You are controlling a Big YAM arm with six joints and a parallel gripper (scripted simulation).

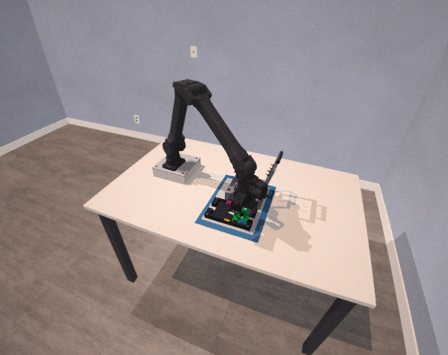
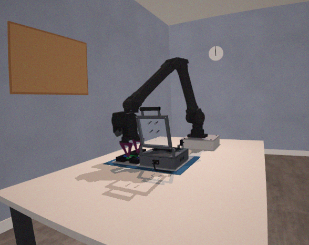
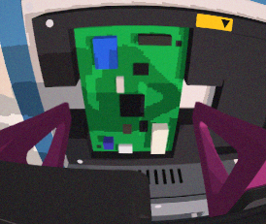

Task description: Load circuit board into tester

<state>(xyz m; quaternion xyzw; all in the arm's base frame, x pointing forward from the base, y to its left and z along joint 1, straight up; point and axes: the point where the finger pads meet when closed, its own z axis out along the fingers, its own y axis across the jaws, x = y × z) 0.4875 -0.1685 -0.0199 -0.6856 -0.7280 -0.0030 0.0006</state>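
The circuit board point(image 1: 240, 217) point(image 3: 129, 88) lies face up in one pocket of the black tray point(image 1: 209, 214) point(image 3: 115, 17). Its large white block is at the end near the tester, its large blue part at the far end. My gripper point(image 1: 241, 208) point(image 2: 132, 154) point(image 3: 131, 110) is open and empty, pointing down, with one magenta finger beyond each long side of the board, near the finger recesses. Exact fingertip height is unclear. The tester point(image 2: 160, 160) point(image 3: 165, 176) stands beside the tray. Its lid point(image 1: 270, 175) point(image 2: 168, 131) stands open, handle point(image 1: 280, 157) point(image 2: 150, 108) up. Its pins are hidden.
The open lid rises close beside the gripper and wrist. A small black upright part point(image 2: 181, 143), seemingly the hook, stands at the tester's edge away from the lid. Tray and tester stand on a blue-bordered mat point(image 1: 232, 231) point(image 2: 185, 168). The tray's other pocket holds no board.
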